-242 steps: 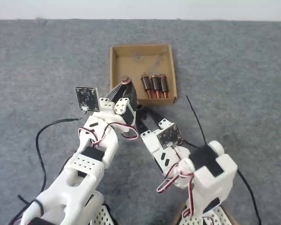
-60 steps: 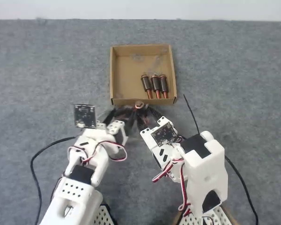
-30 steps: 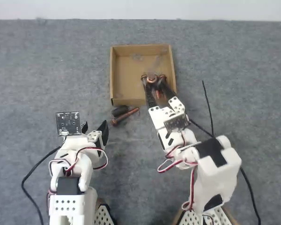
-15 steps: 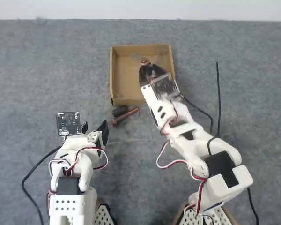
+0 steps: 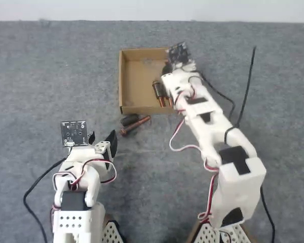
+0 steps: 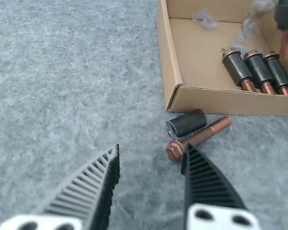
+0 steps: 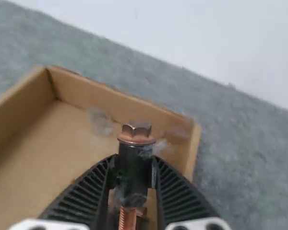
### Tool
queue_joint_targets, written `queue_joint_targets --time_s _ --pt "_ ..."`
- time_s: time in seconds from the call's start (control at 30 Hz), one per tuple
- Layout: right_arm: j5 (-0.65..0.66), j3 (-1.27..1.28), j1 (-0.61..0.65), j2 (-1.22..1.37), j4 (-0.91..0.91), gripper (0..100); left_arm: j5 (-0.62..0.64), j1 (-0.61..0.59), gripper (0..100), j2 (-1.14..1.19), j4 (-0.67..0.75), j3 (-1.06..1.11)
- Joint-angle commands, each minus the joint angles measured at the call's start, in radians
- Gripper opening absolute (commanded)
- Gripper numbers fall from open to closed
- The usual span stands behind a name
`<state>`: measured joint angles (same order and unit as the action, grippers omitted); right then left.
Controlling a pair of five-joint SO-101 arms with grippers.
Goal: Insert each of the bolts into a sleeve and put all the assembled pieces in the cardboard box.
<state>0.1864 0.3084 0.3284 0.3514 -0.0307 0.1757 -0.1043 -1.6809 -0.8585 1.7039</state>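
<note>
Copper-and-black assembled piece (image 7: 134, 143) is clamped in the right gripper (image 7: 133, 165) above the cardboard box (image 7: 48, 134) (12 o'clock on the table). Risk: released this high, it could bounce out or knock the three finished pieces (image 6: 258, 72) at the box's 5 o'clock. Left gripper (image 6: 152, 149) is spread and empty. A loose sleeve (image 6: 186, 122) and bolt (image 6: 201, 136) lie outside at the box's 6 o'clock.

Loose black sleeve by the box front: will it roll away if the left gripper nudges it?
Probably only a little: the sleeve is a short cylinder on its side, but the fuzzy carpet should damp rolling. The bolt beside it may block one way. It looks rigid.
</note>
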Motion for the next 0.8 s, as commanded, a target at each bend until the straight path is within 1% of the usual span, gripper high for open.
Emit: queue_joint_targets --time_s 0.0,0.3,0.57,0.63,0.77 --pt "-0.009 -0.173 -0.042 0.002 0.142 0.7 -0.008 -0.005 20 -0.023 -0.006 -0.012" --pt "-0.005 -0.282 -0.065 0.068 0.392 0.7 -0.008 -0.005 20 -0.023 -0.005 -0.012" --pt "0.009 -0.287 -0.065 0.104 0.472 1.1 -0.009 -0.005 20 -0.023 -0.005 -0.012" --pt "0.041 -0.288 -0.061 0.099 0.507 3.5 -0.009 -0.005 20 -0.023 -0.005 -0.012" --pt "0.048 -0.305 -0.059 0.101 0.565 13.4 -0.009 -0.005 20 -0.023 -0.005 -0.012"
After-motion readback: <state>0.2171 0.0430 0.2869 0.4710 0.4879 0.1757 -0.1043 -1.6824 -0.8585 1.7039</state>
